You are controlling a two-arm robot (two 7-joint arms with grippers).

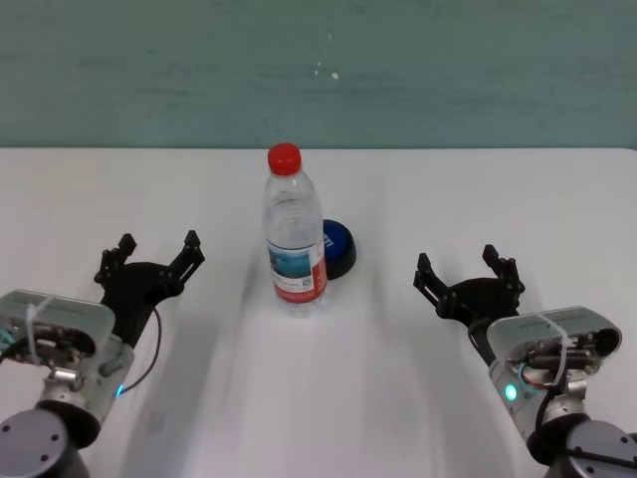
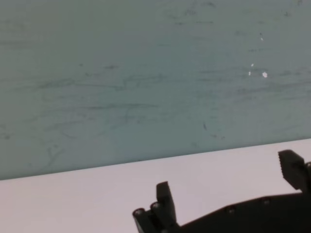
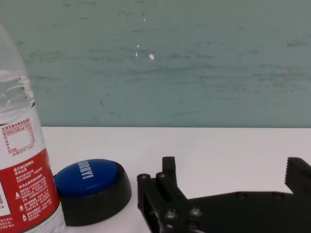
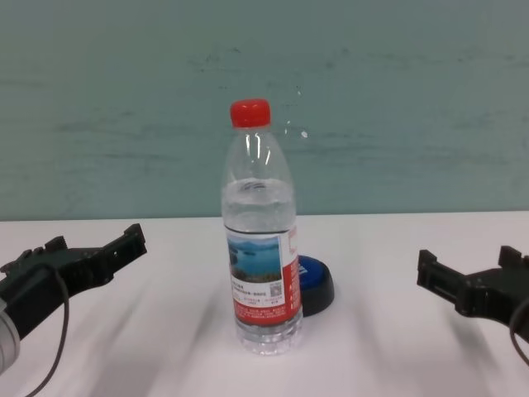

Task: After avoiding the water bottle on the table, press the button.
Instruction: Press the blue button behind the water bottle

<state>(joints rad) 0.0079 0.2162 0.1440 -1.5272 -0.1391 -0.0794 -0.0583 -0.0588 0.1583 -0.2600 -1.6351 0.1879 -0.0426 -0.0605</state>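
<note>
The water bottle (image 1: 293,234) stands upright in the middle of the white table (image 1: 478,189), with a red cap and a red-and-white label; it also shows in the chest view (image 4: 259,240) and the right wrist view (image 3: 22,165). Right behind it, slightly to its right, sits the button (image 1: 338,247) (image 3: 90,187) (image 4: 314,283), blue top on a black base, partly hidden by the bottle. My left gripper (image 1: 157,255) (image 4: 92,241) (image 2: 228,182) is open, left of the bottle. My right gripper (image 1: 468,269) (image 3: 228,170) (image 4: 471,269) is open, to the bottle's right, with nothing between its fingers.
A teal wall (image 1: 318,70) rises behind the table's far edge. Bare tabletop lies between the left gripper and the bottle.
</note>
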